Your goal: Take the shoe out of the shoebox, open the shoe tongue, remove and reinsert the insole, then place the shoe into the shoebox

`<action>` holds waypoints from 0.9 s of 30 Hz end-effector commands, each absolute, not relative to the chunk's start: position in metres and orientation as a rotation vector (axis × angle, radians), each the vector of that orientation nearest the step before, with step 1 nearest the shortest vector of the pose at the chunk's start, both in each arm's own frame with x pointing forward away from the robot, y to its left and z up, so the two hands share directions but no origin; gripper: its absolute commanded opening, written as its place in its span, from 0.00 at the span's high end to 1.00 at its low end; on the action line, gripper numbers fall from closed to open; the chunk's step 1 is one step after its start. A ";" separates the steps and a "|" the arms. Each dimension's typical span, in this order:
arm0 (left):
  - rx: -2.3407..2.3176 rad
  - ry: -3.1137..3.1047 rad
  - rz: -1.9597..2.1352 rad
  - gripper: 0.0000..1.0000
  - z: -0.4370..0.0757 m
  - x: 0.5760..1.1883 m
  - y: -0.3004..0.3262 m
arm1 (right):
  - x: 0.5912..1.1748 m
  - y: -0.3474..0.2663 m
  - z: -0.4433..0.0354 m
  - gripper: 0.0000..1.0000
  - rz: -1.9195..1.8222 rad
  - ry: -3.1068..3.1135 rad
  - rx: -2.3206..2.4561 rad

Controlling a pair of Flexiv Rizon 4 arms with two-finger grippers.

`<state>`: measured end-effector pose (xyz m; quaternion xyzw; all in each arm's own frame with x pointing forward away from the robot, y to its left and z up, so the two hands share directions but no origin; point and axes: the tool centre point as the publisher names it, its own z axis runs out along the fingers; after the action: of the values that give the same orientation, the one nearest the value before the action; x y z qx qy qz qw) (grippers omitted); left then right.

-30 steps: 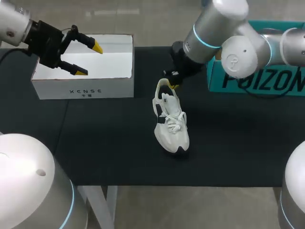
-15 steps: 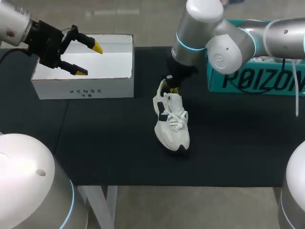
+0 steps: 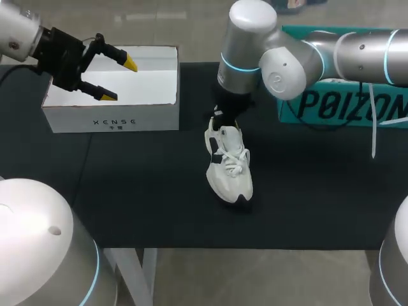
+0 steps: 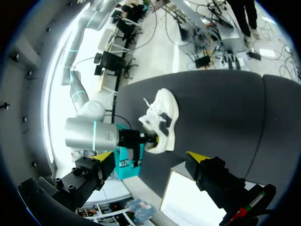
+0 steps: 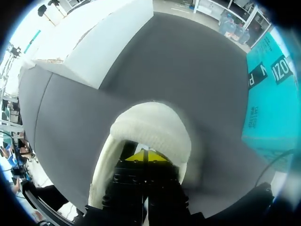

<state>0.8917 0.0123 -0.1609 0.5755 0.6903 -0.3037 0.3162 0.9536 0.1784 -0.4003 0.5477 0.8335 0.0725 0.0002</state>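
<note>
A white shoe (image 3: pixel 229 169) with a dark side patch lies on the black table, toe towards the front edge. My right gripper (image 3: pixel 221 121) is at its heel. In the right wrist view the right gripper (image 5: pixel 143 155) is shut, its yellow tips together inside the shoe's opening just behind the padded heel collar (image 5: pixel 151 128). Whether anything is pinched between them is hidden. My left gripper (image 3: pixel 120 80) hangs open over the white shoebox (image 3: pixel 115 118) at the back left, holding nothing. From the left wrist view the shoe (image 4: pixel 164 117) lies far ahead of the left gripper (image 4: pixel 151 157).
A teal box (image 3: pixel 338 108) stands at the back right, close behind my right arm. The white shoebox (image 5: pixel 103 42) and the teal box (image 5: pixel 268 103) flank the shoe in the right wrist view. Dark tabletop surrounds the shoe.
My right arm has swung left and its gripper has sunk into the shoe's heel opening. The shoe has barely shifted. The left arm has not moved.
</note>
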 end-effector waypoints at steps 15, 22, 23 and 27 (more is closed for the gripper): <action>1.518 1.821 -0.797 0.00 -0.160 0.892 0.012 | 0.937 0.176 -0.341 1.00 0.055 2.554 1.703; 1.518 1.821 -0.797 0.00 -0.160 0.892 0.012 | 0.938 0.176 -0.330 1.00 0.089 2.537 1.692; 1.518 1.821 -0.797 0.00 -0.160 0.892 0.012 | 0.938 0.176 -0.330 1.00 0.085 2.536 1.695; 1.518 1.821 -0.797 0.00 -0.160 0.892 0.012 | 0.935 0.176 -0.330 1.00 0.073 2.531 1.727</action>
<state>0.8917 0.0124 -0.1608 0.5755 0.6903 -0.3037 0.3163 0.9364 0.1767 -0.3317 0.5626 0.8255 0.0222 0.0394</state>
